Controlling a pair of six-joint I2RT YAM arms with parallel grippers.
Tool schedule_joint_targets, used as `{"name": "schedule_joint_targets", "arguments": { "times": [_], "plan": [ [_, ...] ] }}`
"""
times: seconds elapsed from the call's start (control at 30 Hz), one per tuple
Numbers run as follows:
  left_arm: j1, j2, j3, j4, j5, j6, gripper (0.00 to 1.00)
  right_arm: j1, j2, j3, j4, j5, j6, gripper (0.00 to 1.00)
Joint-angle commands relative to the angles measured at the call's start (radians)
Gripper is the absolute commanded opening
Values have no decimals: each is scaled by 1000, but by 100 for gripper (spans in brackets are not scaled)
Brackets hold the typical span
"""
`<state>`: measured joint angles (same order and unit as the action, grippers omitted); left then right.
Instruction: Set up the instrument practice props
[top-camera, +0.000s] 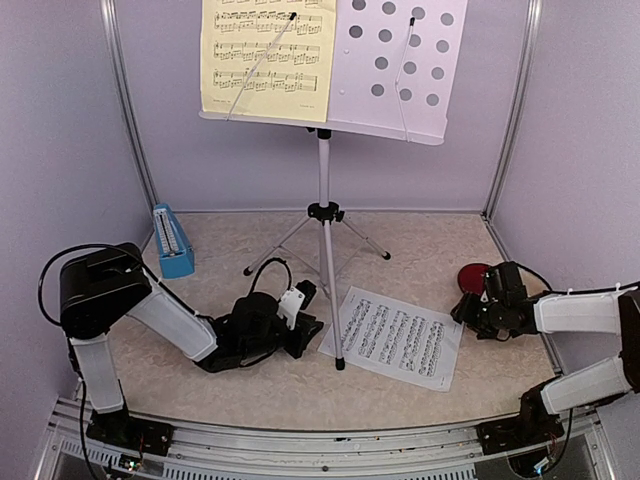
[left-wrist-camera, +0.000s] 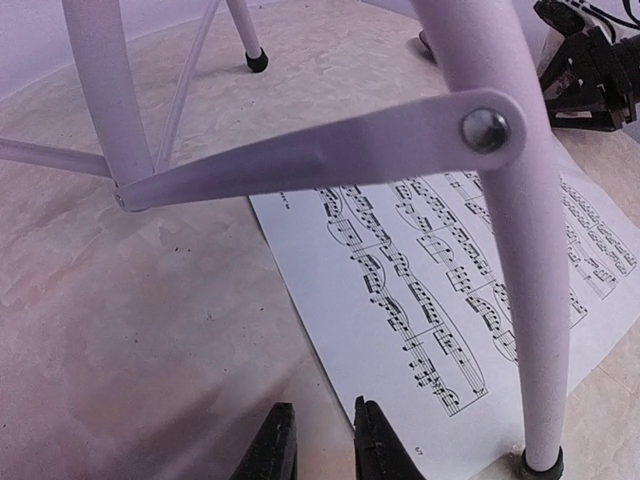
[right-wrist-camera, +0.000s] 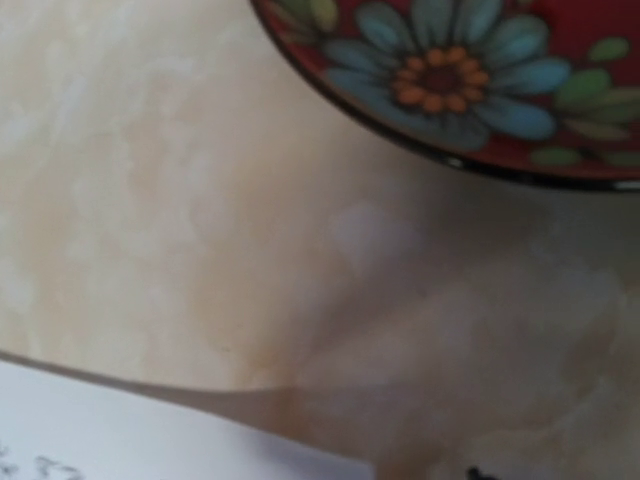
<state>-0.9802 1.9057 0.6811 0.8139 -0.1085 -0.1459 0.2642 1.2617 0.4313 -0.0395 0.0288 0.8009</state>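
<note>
Fingers of the left end effector (left-wrist-camera: 322, 425) stand narrowly parted, gripping nothing, low at the near edge of the white sheet (top-camera: 395, 338). The sheet lies flat on the tabletop (top-camera: 250, 385) by a foot of the music stand (top-camera: 323, 170). The right end effector (top-camera: 468, 305) sits beside the red disc (top-camera: 472, 275); it is a little over half open. The blue metronome (top-camera: 172, 240) stands far left, and the yellow sheet (top-camera: 268, 55) rests on the stand's desk.

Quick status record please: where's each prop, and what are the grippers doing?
stand: upright, centre
yellow sheet: on desk, left half
white sheet: flat on table, by stand's front leg
metronome: back left, upright
left gripper: low at white sheet's edge, jaws narrowly apart
right gripper: beside red disc, jaws a little over half open
</note>
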Motion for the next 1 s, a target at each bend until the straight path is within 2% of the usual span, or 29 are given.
{"name": "schedule_joint_targets", "arguments": {
  "times": [0.0,0.33,0.77,0.97],
  "plan": [
    [8,40,36,-24,27,5,21,-13,47,18,-7,13,9,61],
    [17,101,84,-70,52,9,16,-12,74,0,73,-59,5,54],
    [17,150,134,-86,75,21,14,-10,-22,-18,116,-132,-7,40],
    [17,151,147,-88,77,26,13,-11,19,-22,134,-155,-18,34]
  ]
}}
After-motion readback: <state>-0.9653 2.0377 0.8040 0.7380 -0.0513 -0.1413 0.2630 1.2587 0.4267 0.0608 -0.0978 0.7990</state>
